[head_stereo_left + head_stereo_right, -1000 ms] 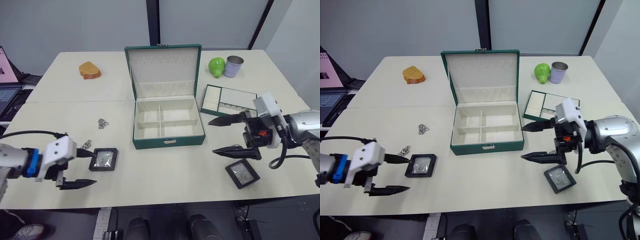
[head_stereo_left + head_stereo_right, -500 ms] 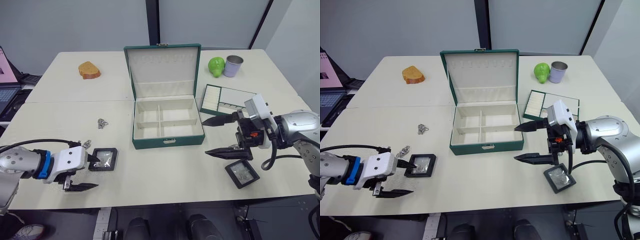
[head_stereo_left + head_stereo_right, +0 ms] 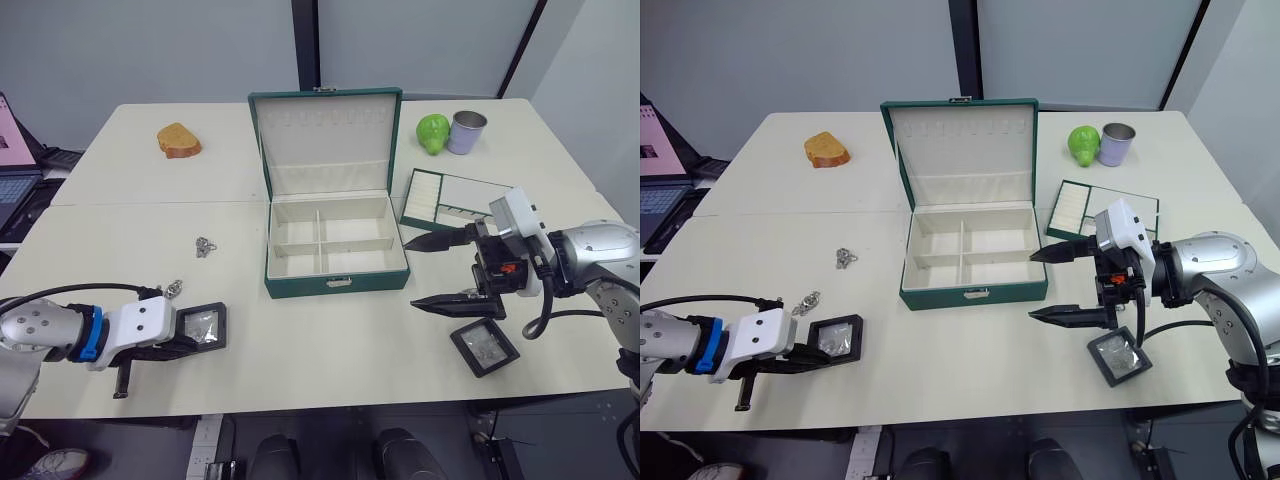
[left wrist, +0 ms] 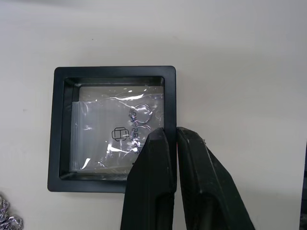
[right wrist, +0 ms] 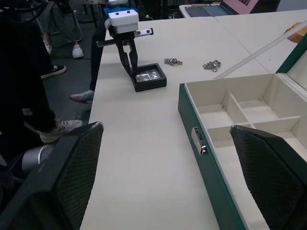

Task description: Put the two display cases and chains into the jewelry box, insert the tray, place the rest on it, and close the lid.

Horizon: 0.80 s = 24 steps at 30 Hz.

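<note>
While your left tool (image 4: 165, 139) pinches its two black fingers tight on the near rim of the left display case (image 3: 203, 326), that case sits flat on the bench (image 3: 120, 235) at your front-left, its clear top showing a little bag with silvery rings inside. Just beside it lies one clump of chain (image 3: 172, 289), and a second chain (image 3: 205, 246) rests farther out, behind the case and left of the jewelry box (image 3: 337, 275).

Your jewelry box stands open at the middle of the bench, lid (image 3: 327, 137) raised upright, the four cream compartments bare, the small metal clasp (image 3: 338, 282) facing you.

Over on your right, the right tool (image 3: 441, 271) hangs above the bench with its fingers spread wide apart, gripping nothing. The second display case (image 3: 484, 346) lies on the bench just below and in front of that tool, apart from the fingers. The green tray (image 3: 456, 200) sits to the right of the box, behind the tool.

At the far side you've got a green apple (image 3: 433, 133) touching a grey metal cup (image 3: 466, 131), and a piece of bread (image 3: 179, 140) on the far left. A laptop (image 3: 14, 160) shows at the left edge.
</note>
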{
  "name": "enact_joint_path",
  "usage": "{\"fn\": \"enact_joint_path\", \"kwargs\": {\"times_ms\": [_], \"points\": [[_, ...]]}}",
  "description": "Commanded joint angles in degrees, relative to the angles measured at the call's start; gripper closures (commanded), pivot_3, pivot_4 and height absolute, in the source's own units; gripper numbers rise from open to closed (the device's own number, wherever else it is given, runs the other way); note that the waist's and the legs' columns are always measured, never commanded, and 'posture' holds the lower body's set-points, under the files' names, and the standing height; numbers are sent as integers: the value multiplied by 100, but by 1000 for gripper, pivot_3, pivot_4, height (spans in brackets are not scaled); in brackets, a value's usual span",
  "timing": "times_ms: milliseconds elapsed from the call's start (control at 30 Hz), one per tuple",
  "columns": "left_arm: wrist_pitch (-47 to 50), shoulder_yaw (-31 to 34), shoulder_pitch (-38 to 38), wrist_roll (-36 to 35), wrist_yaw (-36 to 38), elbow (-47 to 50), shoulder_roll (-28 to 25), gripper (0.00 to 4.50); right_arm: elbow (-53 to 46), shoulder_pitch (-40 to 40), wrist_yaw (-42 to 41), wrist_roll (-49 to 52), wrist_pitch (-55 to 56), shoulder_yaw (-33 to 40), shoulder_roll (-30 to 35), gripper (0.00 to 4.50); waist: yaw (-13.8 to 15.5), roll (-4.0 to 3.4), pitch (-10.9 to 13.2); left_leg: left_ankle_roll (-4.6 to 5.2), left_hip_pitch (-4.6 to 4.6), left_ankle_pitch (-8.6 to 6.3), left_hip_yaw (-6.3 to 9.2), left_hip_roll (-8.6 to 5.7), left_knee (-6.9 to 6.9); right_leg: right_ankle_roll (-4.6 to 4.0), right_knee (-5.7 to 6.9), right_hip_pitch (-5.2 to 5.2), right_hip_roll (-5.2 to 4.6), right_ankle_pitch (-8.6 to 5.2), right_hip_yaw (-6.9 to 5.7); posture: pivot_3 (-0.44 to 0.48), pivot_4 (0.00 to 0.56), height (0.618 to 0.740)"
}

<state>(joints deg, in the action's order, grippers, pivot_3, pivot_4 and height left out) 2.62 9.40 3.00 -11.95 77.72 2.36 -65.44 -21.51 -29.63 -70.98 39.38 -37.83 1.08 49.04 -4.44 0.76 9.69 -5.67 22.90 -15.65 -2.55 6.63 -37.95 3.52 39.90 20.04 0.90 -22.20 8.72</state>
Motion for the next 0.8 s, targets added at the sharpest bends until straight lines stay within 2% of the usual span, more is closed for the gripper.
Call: {"fn": "enact_joint_path", "kwargs": {"times_ms": [33,367,433,533,633,800], "points": [[-49,-6,-69,1,-3,-32,-24,4436,-106,-13,-1,78,65,141,69,0,0,0,0,0,0,0,0,0,0,0,0,0,0,0,0,0,150,740],[562,193,-366,-356,114,220,-199,4436,-250,-245,49,638,-297,474,192,0,-1,0,0,0,1,0,2,0,-1,0,2,1,1,0,-2,0,150,740],[1198,295,-595,-741,173,514,-335,4436,-220,-333,52,743,-362,553,230,0,1,1,1,0,0,0,1,0,-1,0,2,1,1,0,-1,0,150,740],[1908,291,-1231,-1183,218,823,-531,4436,-85,-501,127,870,-532,673,310,0,20,7,5,0,4,0,3,0,-4,0,6,2,1,0,-2,0,150,740],[2633,-29,-2247,-1561,195,1013,-583,4436,124,-635,182,768,-517,714,391,0,35,8,5,0,2,0,5,-2,-5,0,5,-1,1,0,-3,0,150,740],[3398,-880,-4041,-1638,124,966,-174,4436,492,-690,185,525,-350,772,534,0,110,10,7,0,2,0,8,-6,-11,0,4,-4,2,0,-2,0,150,740]]}}
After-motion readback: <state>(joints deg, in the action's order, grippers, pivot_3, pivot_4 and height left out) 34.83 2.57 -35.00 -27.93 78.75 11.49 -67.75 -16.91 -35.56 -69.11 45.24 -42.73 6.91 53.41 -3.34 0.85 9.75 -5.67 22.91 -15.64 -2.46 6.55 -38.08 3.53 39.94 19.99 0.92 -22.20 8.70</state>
